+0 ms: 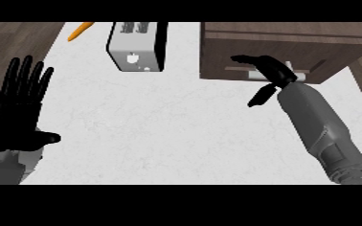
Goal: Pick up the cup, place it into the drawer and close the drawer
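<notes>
The right hand (263,71) reaches over the front of the brown wooden drawer unit (283,48) at the counter's far right corner. Its fingers stretch out straight toward the drawer front, where a pale handle (244,69) shows just beneath them, and the thumb hangs down apart from them over the white counter (163,124). The hand appears open and holds nothing, though whether its fingertips touch the drawer front is hard to tell from this steep angle. The cup shows nowhere in the head view, and the drawer looks closed or nearly so.

The left hand (21,105) rests open at the view's left edge, fingers straight and pointing up. A silver toaster (134,52) stands near the counter's far edge, left of the drawer unit, and an orange carrot (80,30) lies beyond it toward the far left corner.
</notes>
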Controlling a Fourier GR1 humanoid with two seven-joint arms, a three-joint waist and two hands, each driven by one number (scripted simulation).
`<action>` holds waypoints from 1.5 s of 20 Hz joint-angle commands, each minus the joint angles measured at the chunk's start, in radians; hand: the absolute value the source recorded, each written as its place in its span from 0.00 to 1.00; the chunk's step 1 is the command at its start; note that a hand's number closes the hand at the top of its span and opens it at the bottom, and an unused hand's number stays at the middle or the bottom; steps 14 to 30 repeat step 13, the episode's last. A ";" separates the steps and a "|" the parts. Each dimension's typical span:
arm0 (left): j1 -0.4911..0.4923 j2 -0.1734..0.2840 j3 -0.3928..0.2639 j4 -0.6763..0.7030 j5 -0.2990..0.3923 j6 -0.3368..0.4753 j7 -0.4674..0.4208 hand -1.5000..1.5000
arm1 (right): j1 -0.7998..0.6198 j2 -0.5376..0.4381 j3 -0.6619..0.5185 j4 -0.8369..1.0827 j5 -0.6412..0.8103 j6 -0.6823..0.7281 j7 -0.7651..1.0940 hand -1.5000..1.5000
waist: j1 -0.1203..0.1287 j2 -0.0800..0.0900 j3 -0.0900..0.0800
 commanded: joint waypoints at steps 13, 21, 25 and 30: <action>-0.045 -0.045 -0.024 0.024 -0.071 0.002 -0.022 0.00 | -0.156 -0.060 -0.062 0.200 -0.002 -0.010 0.030 0.00 | 0.037 0.032 0.008; -0.045 -0.045 -0.024 0.024 -0.071 0.002 -0.022 0.00 | -0.156 -0.060 -0.062 0.200 -0.002 -0.010 0.030 0.00 | 0.037 0.032 0.008; -0.045 -0.045 -0.024 0.024 -0.071 0.002 -0.022 0.00 | -0.156 -0.060 -0.062 0.200 -0.002 -0.010 0.030 0.00 | 0.037 0.032 0.008; -0.045 -0.045 -0.024 0.024 -0.071 0.002 -0.022 0.00 | -0.156 -0.060 -0.062 0.200 -0.002 -0.010 0.030 0.00 | 0.037 0.032 0.008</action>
